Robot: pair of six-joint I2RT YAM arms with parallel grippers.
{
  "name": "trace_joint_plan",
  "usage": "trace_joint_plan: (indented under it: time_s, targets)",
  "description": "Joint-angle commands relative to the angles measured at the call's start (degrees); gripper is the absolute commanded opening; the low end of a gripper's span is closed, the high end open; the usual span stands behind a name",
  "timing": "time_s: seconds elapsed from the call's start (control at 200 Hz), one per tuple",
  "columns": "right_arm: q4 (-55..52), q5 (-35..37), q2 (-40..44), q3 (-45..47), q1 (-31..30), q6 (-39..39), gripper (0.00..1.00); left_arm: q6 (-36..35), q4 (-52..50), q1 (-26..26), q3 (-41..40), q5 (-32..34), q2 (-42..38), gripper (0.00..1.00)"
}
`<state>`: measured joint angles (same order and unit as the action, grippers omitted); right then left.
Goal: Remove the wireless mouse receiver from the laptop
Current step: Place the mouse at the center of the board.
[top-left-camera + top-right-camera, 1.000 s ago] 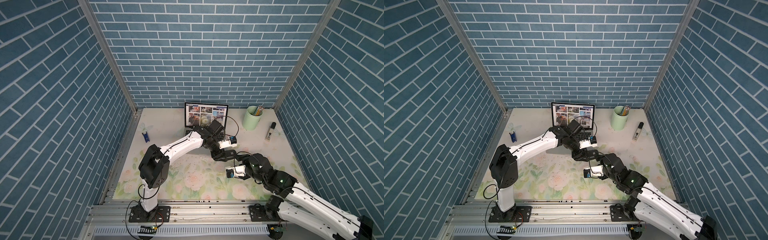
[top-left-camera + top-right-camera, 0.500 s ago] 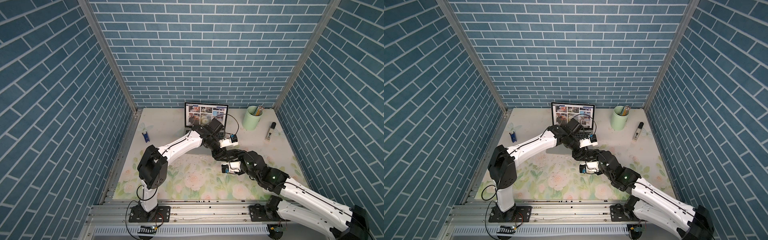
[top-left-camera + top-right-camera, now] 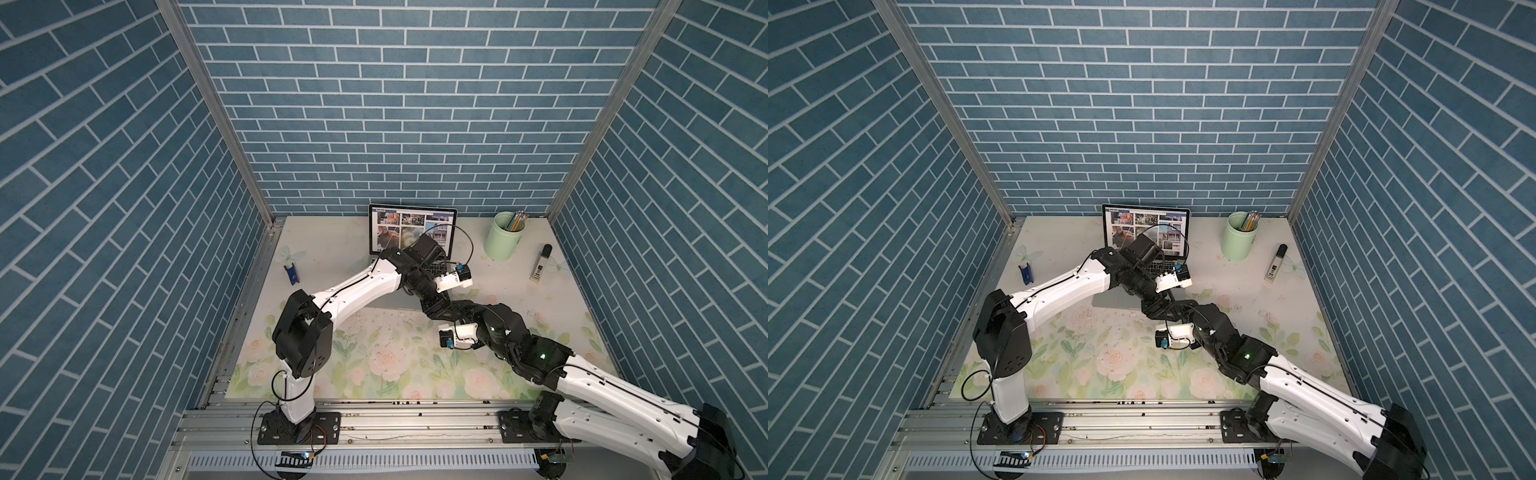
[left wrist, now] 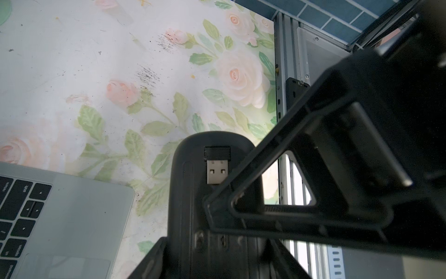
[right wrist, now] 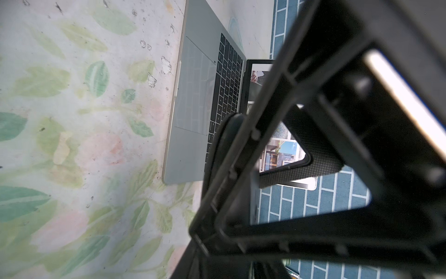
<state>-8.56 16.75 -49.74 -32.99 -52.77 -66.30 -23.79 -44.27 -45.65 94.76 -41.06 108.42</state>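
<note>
- Jaws of the left gripper pinch the wireless mouse, the receiver's metal plug bare in its underside.
- It hangs clear of the laptop, beside its front right corner, above the bench middle.
- Meeting it is the right gripper; whether its jaws are spread or pressed together cannot be told.

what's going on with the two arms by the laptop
The wireless mouse receiver is already out of the laptop. It sits in the underside of the mouse that the left gripper holds, metal plug bare, up off the table beside the laptop's corner. The right gripper is close beside the left one; whether its jaws are spread or pressed together can't be told.
</note>
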Motion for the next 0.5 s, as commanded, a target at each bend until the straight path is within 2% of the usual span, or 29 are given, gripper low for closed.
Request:
trace_joint_plan:
  time_s: [0.0,0.12,0.14,0.155,0.38,0.495]
  targets:
    - [0.78,0.0,-0.4,0.73,0.04,5.04,0.0,-3.43,0.63,-0.67,0.05,-0.19,-1.73,0.64]
    - [0.21,-0.67,-0.35,0.72,0.05,5.92,0.0,-3.73,1.07,-0.36,-0.09,0.3,-2.01,0.81]
    - [0.09,-0.7,-0.36,0.69,0.05,6.01,0.0,-3.76,1.18,-0.28,-0.17,0.39,-2.07,0.96]
    - [-0.02,-0.74,-0.27,0.73,0.04,6.19,0.0,-3.77,1.2,-0.24,-0.21,0.43,-2.15,0.99]
    - [-2.4,-1.33,0.24,1.74,0.09,9.1,0.0,-4.57,3.26,1.95,-1.72,-0.33,-3.47,1.0]
    - [-3.96,-1.53,0.34,2.33,0.08,10.89,0.0,-7.21,3.03,4.12,-2.06,-3.31,-4.09,1.0]
